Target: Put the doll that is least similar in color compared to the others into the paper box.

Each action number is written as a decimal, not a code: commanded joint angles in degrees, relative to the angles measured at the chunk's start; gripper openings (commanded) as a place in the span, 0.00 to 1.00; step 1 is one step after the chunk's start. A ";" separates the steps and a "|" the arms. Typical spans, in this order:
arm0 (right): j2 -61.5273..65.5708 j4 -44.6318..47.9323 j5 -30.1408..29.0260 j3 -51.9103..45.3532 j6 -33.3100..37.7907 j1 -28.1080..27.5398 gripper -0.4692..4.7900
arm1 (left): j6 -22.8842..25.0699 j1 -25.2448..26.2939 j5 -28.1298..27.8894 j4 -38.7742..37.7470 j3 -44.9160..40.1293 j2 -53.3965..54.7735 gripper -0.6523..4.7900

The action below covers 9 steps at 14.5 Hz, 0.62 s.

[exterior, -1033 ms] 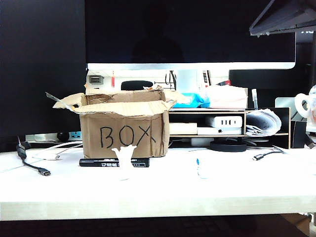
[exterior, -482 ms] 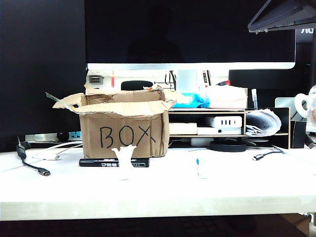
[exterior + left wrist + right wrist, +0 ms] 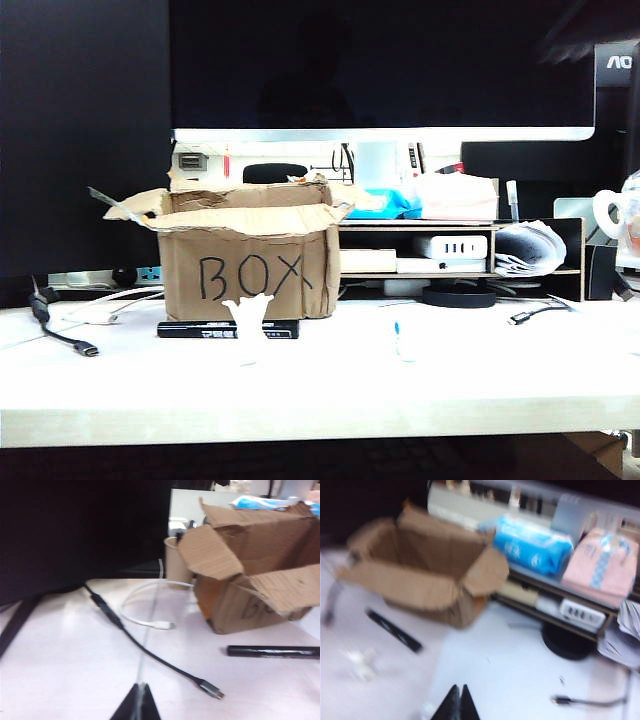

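Exterior: paper box [image 3: 247, 262] sits on the bench [image 3: 480, 385], flaps up, "BOX" facing the camera. Black marker [image 3: 228, 329] lies just in front of it; white figure with raised arms [image 3: 248, 322] stands in front of the marker. Small white figure with blue mark [image 3: 401, 340] further right. No doll of another colour visible; can't tell where it is.

Left wrist: left gripper [image 3: 136, 703] pinched together, holding nothing, low over the bench near a black cable [image 3: 150, 652]; box beyond.

Right wrist: blurred. Right gripper [image 3: 456, 703] closed up, nothing in it, above the bench, box interior not readable.
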 commanded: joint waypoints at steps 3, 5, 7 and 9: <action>-11.47 -2.49 -22.10 -3.93 13.88 -25.51 0.08 | 0.07 0.02 1.03 0.70 0.07 0.02 0.11; -15.89 -2.03 -21.84 -8.81 13.84 -32.28 0.08 | 0.09 0.00 1.01 0.70 0.07 0.02 0.11; -22.95 -1.99 -14.40 -15.41 13.84 -35.60 0.08 | 0.07 0.00 1.01 0.70 0.07 0.00 0.11; -26.49 -1.79 -12.11 -20.00 13.84 -36.26 0.08 | 0.07 0.00 1.01 0.70 0.07 0.02 0.11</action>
